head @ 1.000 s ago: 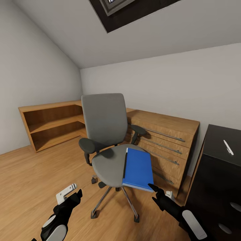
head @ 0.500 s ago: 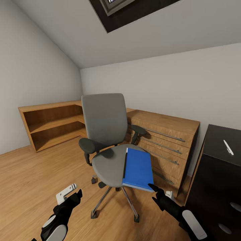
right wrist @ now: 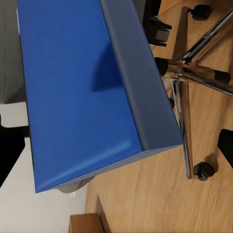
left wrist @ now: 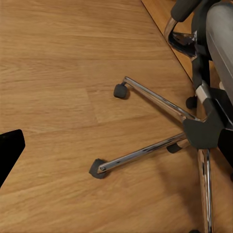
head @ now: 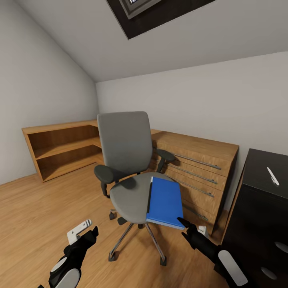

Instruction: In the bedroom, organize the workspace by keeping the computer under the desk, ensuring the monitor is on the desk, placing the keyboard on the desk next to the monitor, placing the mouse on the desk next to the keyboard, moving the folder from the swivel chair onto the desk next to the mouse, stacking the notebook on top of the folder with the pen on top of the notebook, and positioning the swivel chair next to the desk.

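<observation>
The swivel chair (head: 130,176) stands on a light wood floor (head: 36,208) in the corner of a sloped-ceiling bedroom with pale grey walls; a dark-framed skylight (head: 148,10) is cut into the slope above it. Behind the chair a low open wooden shelf unit (head: 60,148) runs along the wall, and just beside the chair on its other side is a light wooden dresser (head: 196,168) with long bar handles. The black desk (head: 260,208), glossy on top, stands past the dresser, with the white pen (head: 273,176) lying on its top.

The blue folder (head: 165,202) lies flat on the chair's grey seat, on the dresser side, one corner overhanging the seat edge. In the right wrist view the folder (right wrist: 82,92) shows its dark spine, with the chrome base (right wrist: 194,73) and casters below it.

The right gripper (head: 185,228) hangs just off the folder's overhanging corner, fingers spread, not touching it. The left gripper (head: 86,236) is low over the floor near the chair's base, apart from it; I cannot tell how its fingers stand. The left wrist view looks down on chrome legs (left wrist: 155,126) and black casters.
</observation>
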You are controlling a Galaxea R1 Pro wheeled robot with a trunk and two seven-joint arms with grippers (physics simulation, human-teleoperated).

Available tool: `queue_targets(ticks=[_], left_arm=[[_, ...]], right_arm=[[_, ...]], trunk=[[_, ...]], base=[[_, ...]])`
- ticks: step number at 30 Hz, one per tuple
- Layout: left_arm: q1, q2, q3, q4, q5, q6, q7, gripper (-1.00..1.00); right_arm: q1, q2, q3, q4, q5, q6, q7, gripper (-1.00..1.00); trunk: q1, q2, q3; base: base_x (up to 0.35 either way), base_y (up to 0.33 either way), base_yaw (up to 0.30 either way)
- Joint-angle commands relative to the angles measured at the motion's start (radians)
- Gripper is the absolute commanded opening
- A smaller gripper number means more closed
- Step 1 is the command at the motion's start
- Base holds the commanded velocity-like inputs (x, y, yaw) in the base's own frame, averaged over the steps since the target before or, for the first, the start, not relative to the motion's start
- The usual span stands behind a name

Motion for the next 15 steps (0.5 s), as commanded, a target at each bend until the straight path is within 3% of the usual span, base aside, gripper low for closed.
queue_targets(ticks=[1,15], left_arm=[[-0.001,0.001,-0.002,-0.001,0.001,0.005,0.006,1.00],[-0.001,0.001,-0.002,-0.001,0.001,0.005,0.006,1.00]], right_arm=[[-0.001,0.000,-0.003,0.000,-0.004,0.008,0.001,1.00],[-0.001,0.000,-0.003,0.000,0.000,0.008,0.004,1.00]], trunk=[[0.000,0.000,-0.001],[0.000,0.000,-0.001]], base=[[0.000,0.000,0.000],[0.000,0.000,0.000]])
